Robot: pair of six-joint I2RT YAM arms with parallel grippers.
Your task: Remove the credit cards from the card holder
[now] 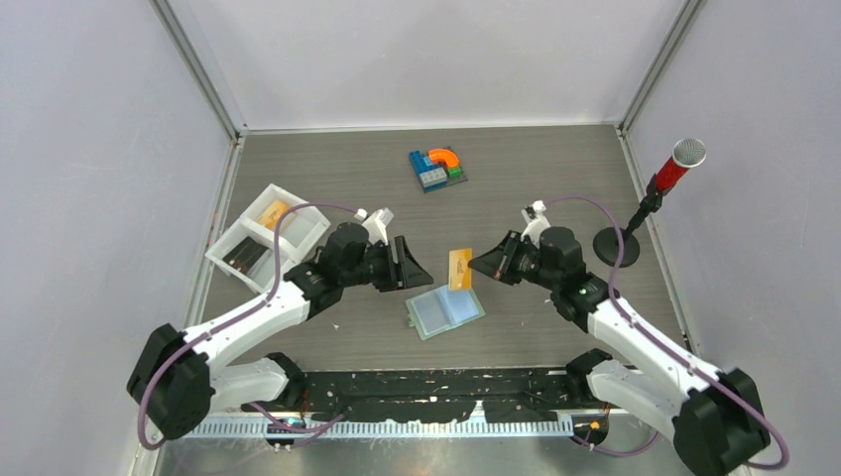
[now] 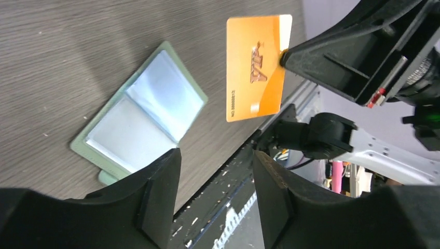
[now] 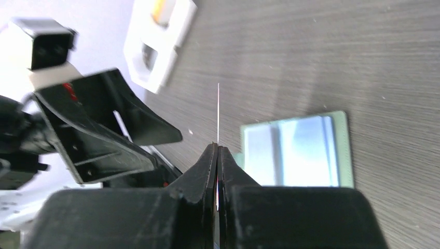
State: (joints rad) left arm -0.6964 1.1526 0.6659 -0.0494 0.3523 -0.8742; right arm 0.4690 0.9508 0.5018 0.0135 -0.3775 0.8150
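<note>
- Left wrist view: right end effector (image 2: 284, 56) pinches the orange credit card (image 2: 257, 67) by its 3 o'clock edge, clear above the table (image 2: 62, 52).
- Left end effector (image 2: 217, 161) gapes wide, empty.
- Card is probably light, stiff and slick; take a free edge.
- Its long axis runs 12 to 6 o'clock; the card holder (image 2: 140, 116) lies open at its 8 o'clock.

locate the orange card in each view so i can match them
Top external: orange card at centre, just above the open card holder.
Left wrist: top centre, face-on, right edge pinched by the right gripper.
Right wrist: the card shows edge-on, a thin line at centre.
Shared landmark: the open card holder.
</note>
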